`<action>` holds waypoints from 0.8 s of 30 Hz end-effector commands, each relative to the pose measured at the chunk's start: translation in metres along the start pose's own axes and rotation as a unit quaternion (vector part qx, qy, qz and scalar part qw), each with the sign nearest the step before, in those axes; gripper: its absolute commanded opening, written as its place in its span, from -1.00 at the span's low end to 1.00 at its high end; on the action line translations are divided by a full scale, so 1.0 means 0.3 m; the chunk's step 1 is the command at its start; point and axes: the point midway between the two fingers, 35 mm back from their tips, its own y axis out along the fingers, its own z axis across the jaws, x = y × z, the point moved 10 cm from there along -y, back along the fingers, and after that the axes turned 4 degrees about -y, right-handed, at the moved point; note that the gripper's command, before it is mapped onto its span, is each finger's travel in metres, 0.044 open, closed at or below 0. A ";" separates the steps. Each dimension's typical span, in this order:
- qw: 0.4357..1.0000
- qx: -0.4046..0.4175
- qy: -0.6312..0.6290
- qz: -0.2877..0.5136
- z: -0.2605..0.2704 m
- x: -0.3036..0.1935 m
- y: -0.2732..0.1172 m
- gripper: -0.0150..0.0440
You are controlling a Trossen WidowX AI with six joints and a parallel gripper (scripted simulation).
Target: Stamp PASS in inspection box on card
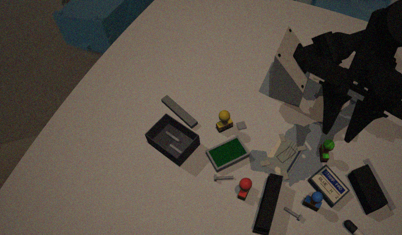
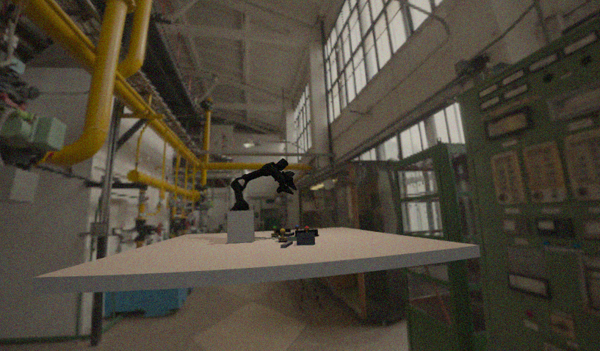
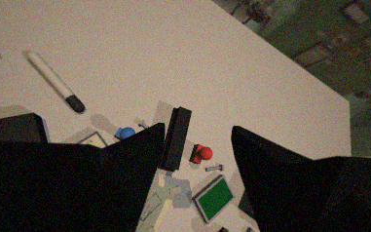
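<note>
My gripper (image 1: 336,137) (image 2: 294,191) (image 3: 198,131) is partly open and empty, high above the bench. The card (image 1: 287,150) (image 3: 151,214) is taped down, partly in the arm's shadow, with a drawn box. A pad with a green surface (image 1: 228,152) (image 3: 214,199) lies beside it. A tin labelled STAMP PAD BLUE (image 1: 327,187) lies on the other side. Four-colour knobbed stamps stand around: yellow (image 1: 224,116), red (image 1: 245,184) (image 3: 205,153), green (image 1: 328,145) and blue (image 1: 317,196) (image 3: 127,133). Their print faces are hidden; I cannot tell which reads PASS.
A dark open tray (image 1: 161,149) (image 2: 305,237) holds two light rods. A grey bar (image 1: 179,111) lies behind it. Long black block (image 1: 268,204) (image 3: 176,138), wider black block (image 1: 367,189), two screws (image 1: 224,177) (image 1: 293,213) and a marker (image 1: 351,226) (image 3: 53,75) lie around the stamps.
</note>
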 end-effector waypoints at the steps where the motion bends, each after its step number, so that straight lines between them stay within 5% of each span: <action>1: 0.986 0.085 0.088 0.113 0.085 -0.109 0.131 0.27; 9: 0.909 0.179 0.201 0.319 0.273 -0.280 0.242 0.27; 24: 0.905 0.180 0.204 0.326 0.277 -0.298 0.244 0.27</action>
